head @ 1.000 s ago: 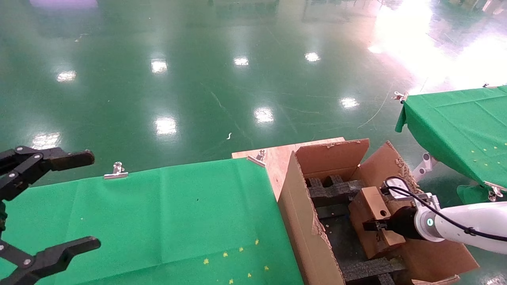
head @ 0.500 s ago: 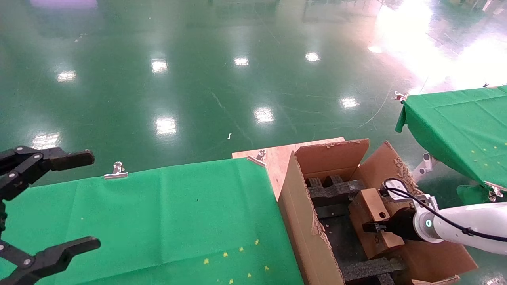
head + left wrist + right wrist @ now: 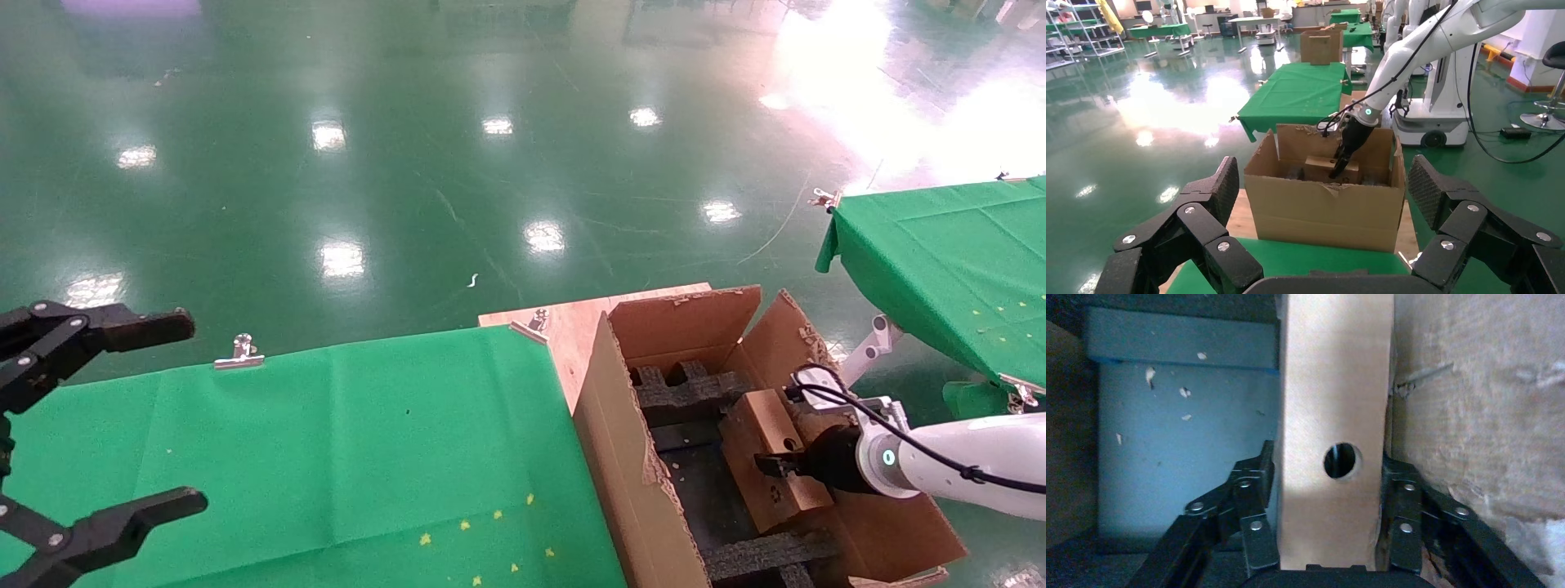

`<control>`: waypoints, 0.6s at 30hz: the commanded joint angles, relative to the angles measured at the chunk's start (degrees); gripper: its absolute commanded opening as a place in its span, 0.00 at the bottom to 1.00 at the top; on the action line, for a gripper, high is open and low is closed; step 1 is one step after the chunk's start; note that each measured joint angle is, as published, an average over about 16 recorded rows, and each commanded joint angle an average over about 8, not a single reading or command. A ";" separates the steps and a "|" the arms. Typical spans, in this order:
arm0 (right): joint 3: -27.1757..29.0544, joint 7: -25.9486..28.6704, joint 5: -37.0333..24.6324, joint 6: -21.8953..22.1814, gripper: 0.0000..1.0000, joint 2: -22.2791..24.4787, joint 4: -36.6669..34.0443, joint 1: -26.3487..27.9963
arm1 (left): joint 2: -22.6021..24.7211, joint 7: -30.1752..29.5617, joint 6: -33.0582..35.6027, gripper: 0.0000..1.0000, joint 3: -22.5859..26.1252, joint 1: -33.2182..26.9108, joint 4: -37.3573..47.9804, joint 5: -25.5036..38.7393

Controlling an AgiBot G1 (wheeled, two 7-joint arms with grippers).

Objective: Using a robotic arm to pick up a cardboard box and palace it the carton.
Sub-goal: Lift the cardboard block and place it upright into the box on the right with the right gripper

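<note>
The small brown cardboard box (image 3: 764, 420) with a round hole stands on edge inside the large carton (image 3: 621, 441), against its right wall. My right gripper (image 3: 776, 467), on the white arm (image 3: 964, 461) with the teal ring, is opening around the box from above. In the right wrist view the fingers (image 3: 1257, 496) are on both sides of the box (image 3: 1330, 386). The left wrist view shows the carton (image 3: 1321, 208) with the box (image 3: 1318, 165) in it. My left gripper (image 3: 192, 412) is open and empty at the far left.
Black foam inserts (image 3: 686, 392) line the carton's bottom. The carton stands on a wooden board (image 3: 572, 322) beside the green-clothed table (image 3: 327, 449). Another green-clothed table (image 3: 948, 261) stands at the right. Metal clips (image 3: 239, 353) hold the cloth.
My right gripper and the box have shifted very slightly inside the carton, and the carton's right flap has moved a little. The left arm has not moved.
</note>
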 commanded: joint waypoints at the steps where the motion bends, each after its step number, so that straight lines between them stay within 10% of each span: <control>1: 0.02 0.09 -0.08 -0.18 1.00 0.19 0.37 0.19 | 0.00 0.00 0.00 1.00 0.00 0.00 0.00 0.00; 18: 4.36 2.60 0.12 -2.46 1.00 5.70 14.30 8.91 | 0.00 0.01 0.00 1.00 0.01 0.00 0.00 -0.01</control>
